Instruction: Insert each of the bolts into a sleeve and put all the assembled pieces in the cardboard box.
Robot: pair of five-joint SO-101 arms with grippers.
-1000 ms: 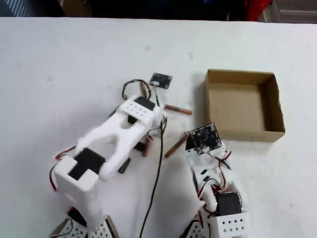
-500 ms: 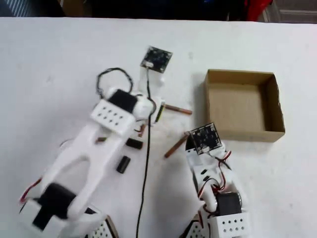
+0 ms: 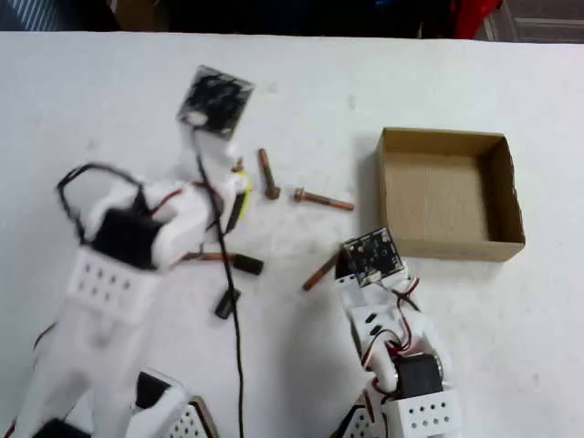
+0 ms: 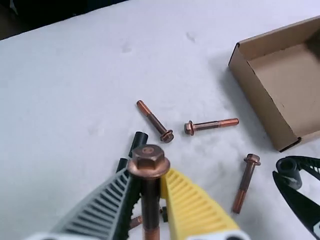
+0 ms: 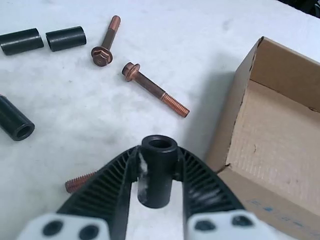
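My left gripper (image 4: 148, 176), with one grey and one yellow finger, is shut on a copper bolt (image 4: 148, 161) held above the table, head outward. In the high view this gripper (image 3: 237, 182) hangs left of two loose bolts (image 3: 266, 173) (image 3: 324, 199). A third bolt (image 3: 319, 271) lies beside my right gripper (image 3: 345, 263). The right gripper (image 5: 159, 150) is shut on an upright black sleeve (image 5: 159, 175), close to the cardboard box (image 5: 280, 135). Loose sleeves (image 3: 246, 265) (image 3: 228, 303) lie under the left arm. The cardboard box (image 3: 447, 237) stands open with nothing in it.
A further sleeve (image 5: 15, 125) lies apart from a pair of sleeves (image 5: 20, 41) (image 5: 66, 38). A black cable (image 3: 228, 301) hangs from the left arm across the table. White table stretches left of and behind the box.
The left arm has risen and swung back to the left with a bolt in its gripper, uncovering the bolts and sleeves beneath. The right arm has shifted slightly to the left.
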